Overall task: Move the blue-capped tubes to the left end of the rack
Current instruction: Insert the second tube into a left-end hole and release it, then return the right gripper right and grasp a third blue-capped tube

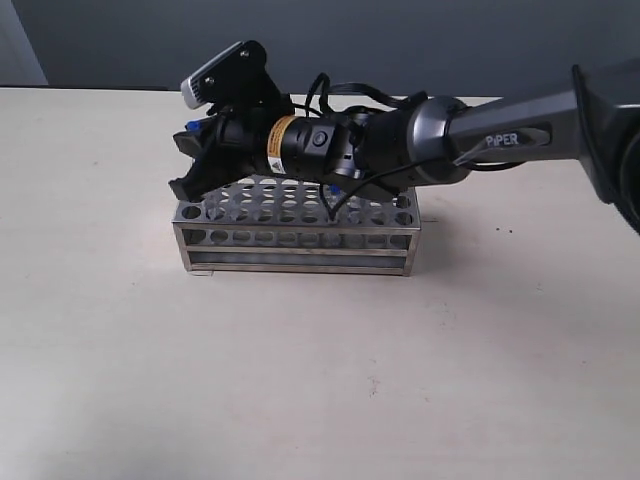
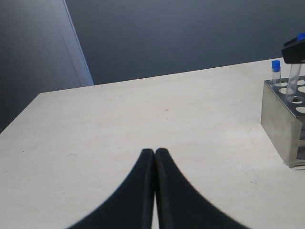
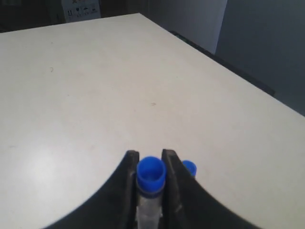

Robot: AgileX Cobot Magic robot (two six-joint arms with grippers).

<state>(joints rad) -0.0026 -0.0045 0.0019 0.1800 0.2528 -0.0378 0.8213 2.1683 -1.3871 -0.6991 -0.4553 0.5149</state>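
Observation:
The steel rack (image 1: 296,249) stands mid-table. My right gripper (image 1: 184,162) reaches across it to its left end. In the right wrist view, that right gripper (image 3: 150,155) is shut on a blue-capped tube (image 3: 151,174), with a second blue cap (image 3: 189,168) just beyond one finger. The left wrist view shows the rack's end (image 2: 280,119), one blue-capped tube (image 2: 276,72) standing in a corner hole, and the held tube (image 2: 294,81) with its lower end at a neighbouring hole. A bit of blue (image 1: 336,189) shows under the arm. My left gripper (image 2: 155,151) is shut on nothing, well short of the rack.
The right arm (image 1: 470,130) lies low across the rack's back and hides most of the far holes. Bare beige table (image 1: 320,380) stretches in front of the rack and to its left. A dark wall stands behind the table's far edge.

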